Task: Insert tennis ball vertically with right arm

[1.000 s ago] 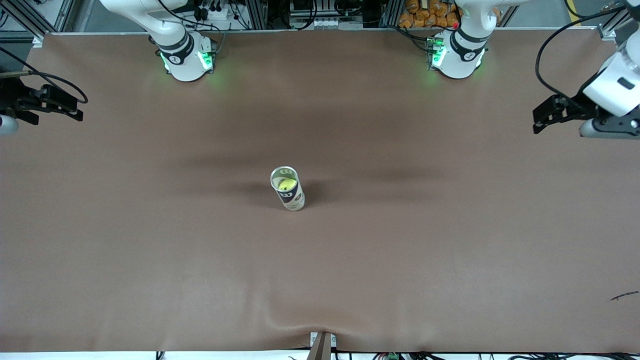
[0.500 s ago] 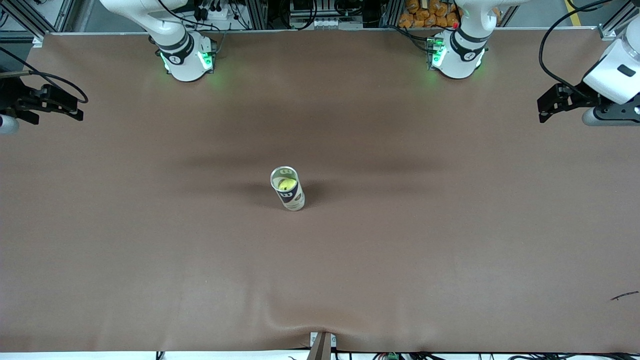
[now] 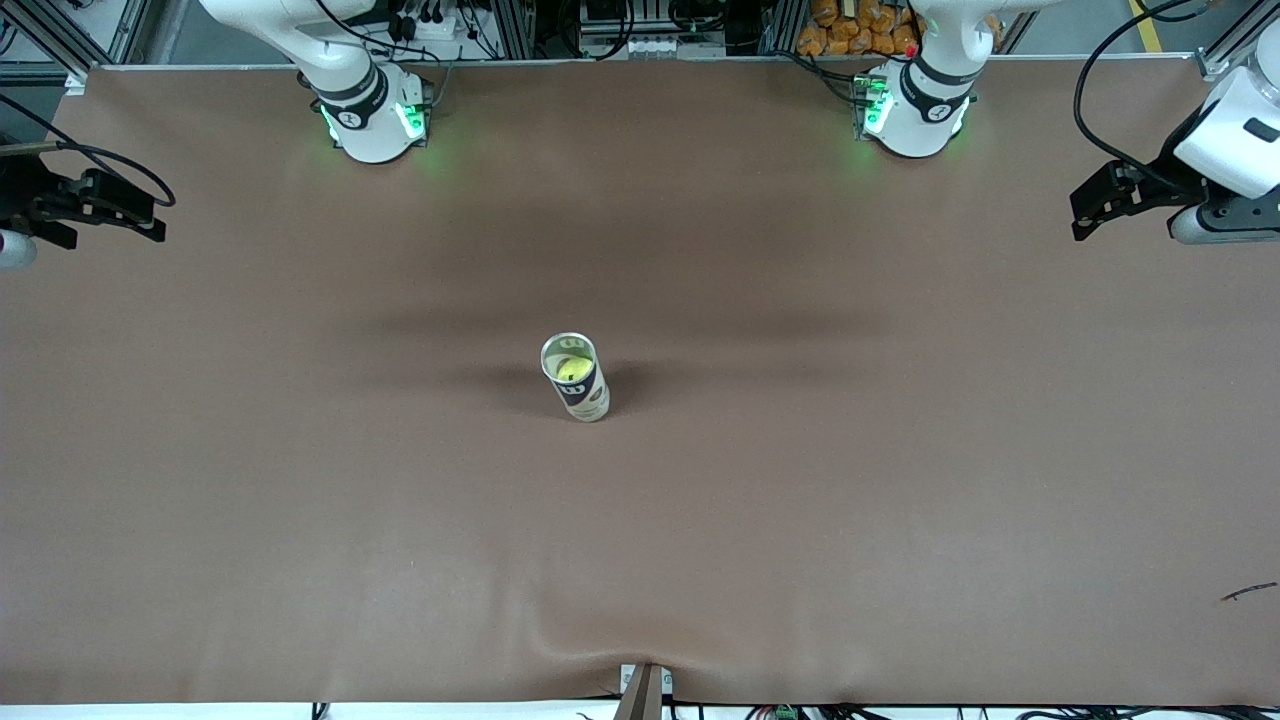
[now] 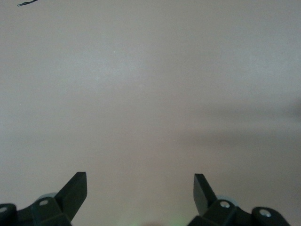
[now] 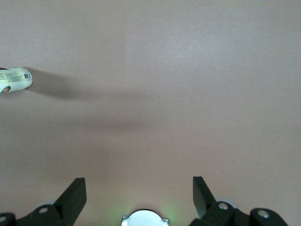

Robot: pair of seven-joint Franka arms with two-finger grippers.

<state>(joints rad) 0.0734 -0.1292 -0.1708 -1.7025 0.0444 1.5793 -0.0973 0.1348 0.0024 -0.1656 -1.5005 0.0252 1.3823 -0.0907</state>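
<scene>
Can (image 3: 575,388) upright mid-tabletop (image 3: 900,480), tennis ball (image 3: 572,369) inside. Right hand (image 5: 139,193) wide, empty, over the tabletop's edge at the right arm's end. Left hand (image 4: 140,190) wide, empty, over the left arm's end.

- My left gripper (image 3: 1078,214) sits higher up in the front view than a second ago, closer to the table (image 3: 700,560) edge where my bases stand, at my left arm's end of the table.
- Most of that shift comes in the first half of the second; since then it edges only slightly, toward the table's middle.
- More of my left wrist housing is cut off at the view's border than before.
</scene>
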